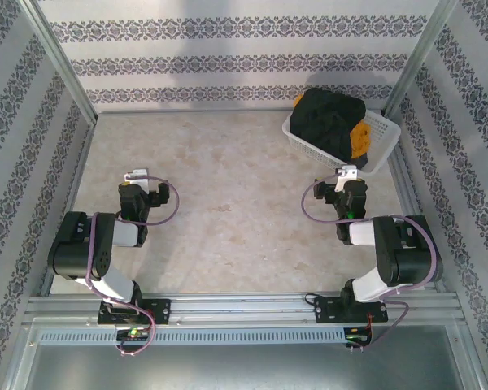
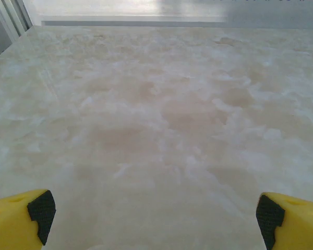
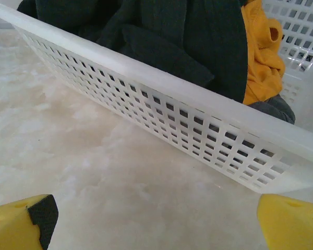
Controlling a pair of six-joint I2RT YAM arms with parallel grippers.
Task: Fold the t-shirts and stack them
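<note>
The t-shirts lie bunched in a white lattice basket (image 1: 325, 151) at the back right of the table. A large black t-shirt (image 1: 329, 118) sits on top, with an orange-yellow one (image 1: 360, 140) beside it. In the right wrist view the black t-shirt (image 3: 188, 41), the orange-yellow t-shirt (image 3: 261, 57) and a bit of a dark grey one (image 3: 274, 108) rise above the basket wall (image 3: 172, 120). My right gripper (image 3: 156, 219) is open and empty, just in front of the basket (image 1: 347, 175). My left gripper (image 2: 156, 219) is open and empty over bare table (image 1: 138, 177).
The marbled beige table (image 1: 236, 187) stretches between the two arms. Patterned walls and metal posts enclose it on three sides. A metal rail (image 1: 244, 305) runs along the near edge where the arm bases sit.
</note>
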